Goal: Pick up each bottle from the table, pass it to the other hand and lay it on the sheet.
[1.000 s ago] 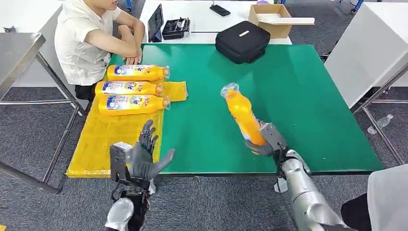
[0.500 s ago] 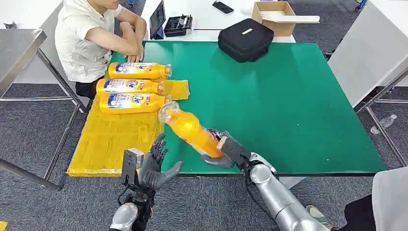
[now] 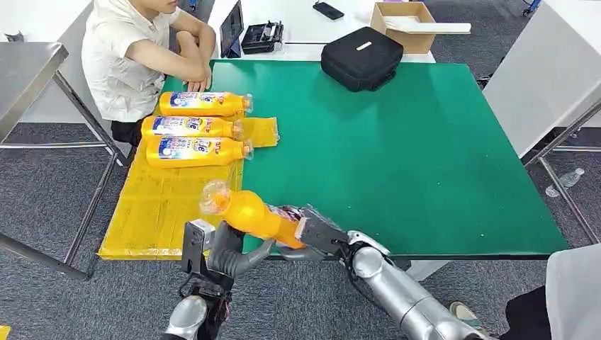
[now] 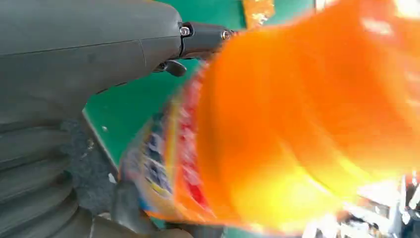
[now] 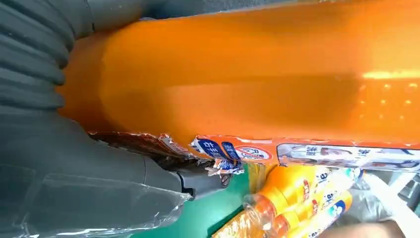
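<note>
My right hand (image 3: 317,234) grips the base of an orange bottle (image 3: 249,212) that lies almost level, its clear cap toward the yellow sheet (image 3: 163,205). It hangs over the table's front edge beside the sheet. My left hand (image 3: 227,253) is right under the bottle's middle, thumb beneath it, fingers hidden behind it. In the left wrist view the blurred bottle (image 4: 307,124) sits against that hand (image 4: 74,64). The right wrist view shows the bottle (image 5: 247,74) in my right hand (image 5: 59,173). Three more bottles (image 3: 195,127) lie side by side on the sheet's far end.
A person (image 3: 135,57) sits at the far left corner of the green table (image 3: 411,156), a hand resting beside the farthest bottle. A black bag (image 3: 361,58) lies at the table's far edge, with a cardboard box (image 3: 407,18) on the white table behind it.
My right arm has swung the bottle leftward and tipped it toward level, from mid-table to the front edge by the sheet. My left hand now has the bottle against it.
</note>
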Robot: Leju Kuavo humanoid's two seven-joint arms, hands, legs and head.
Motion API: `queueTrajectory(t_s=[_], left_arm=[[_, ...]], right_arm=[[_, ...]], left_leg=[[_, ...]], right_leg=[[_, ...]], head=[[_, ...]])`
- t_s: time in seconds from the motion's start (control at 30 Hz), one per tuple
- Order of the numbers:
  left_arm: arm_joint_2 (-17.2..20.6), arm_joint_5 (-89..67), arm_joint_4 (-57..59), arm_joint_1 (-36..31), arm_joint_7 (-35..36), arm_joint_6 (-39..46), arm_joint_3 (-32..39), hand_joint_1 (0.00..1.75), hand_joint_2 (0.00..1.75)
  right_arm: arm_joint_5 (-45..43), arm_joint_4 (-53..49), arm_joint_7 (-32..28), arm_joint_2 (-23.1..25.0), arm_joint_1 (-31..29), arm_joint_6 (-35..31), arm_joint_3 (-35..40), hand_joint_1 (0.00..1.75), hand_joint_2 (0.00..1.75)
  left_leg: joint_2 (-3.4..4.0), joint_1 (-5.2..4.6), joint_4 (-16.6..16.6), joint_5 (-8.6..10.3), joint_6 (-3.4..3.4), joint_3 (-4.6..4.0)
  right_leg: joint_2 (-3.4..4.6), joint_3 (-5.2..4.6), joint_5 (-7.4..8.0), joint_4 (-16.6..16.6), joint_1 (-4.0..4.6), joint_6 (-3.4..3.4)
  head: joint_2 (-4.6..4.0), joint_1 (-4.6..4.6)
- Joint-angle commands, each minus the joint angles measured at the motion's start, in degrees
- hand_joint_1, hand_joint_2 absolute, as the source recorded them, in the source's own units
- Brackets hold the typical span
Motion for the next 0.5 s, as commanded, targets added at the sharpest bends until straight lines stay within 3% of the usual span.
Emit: queueTrajectory(t_s=[0.03, 0.5], left_arm=[[-2.36, 3.92, -1.80, 0.45, 1.70, -3.25, -3.21, 0.00, 1.75], [-2.36, 5.40, 1.82, -2.60, 0.14, 1.72, -2.13, 0.00, 1.75]], right_arm=[[-0.63, 2.73, 0.09, -1.67, -2.78, -1.45, 3.47, 1.75, 1.75], [1.12, 2.84, 0.34, -0.83, -2.62, -2.32, 5.81, 1.75, 1.75]], left_leg=[[0.00, 0.03, 0.03, -0.05, -0.05, 0.06], [-0.03, 0.03, 0.01, -0.03, -0.05, 0.03]], right_leg=[[-0.02, 0.07, -0.05, 0.01, 0.04, -0.08], [-0.05, 0.05, -0.04, 0.00, 0.04, -0.08]], head=[[0.00, 0.00], [0.00, 0.00]])
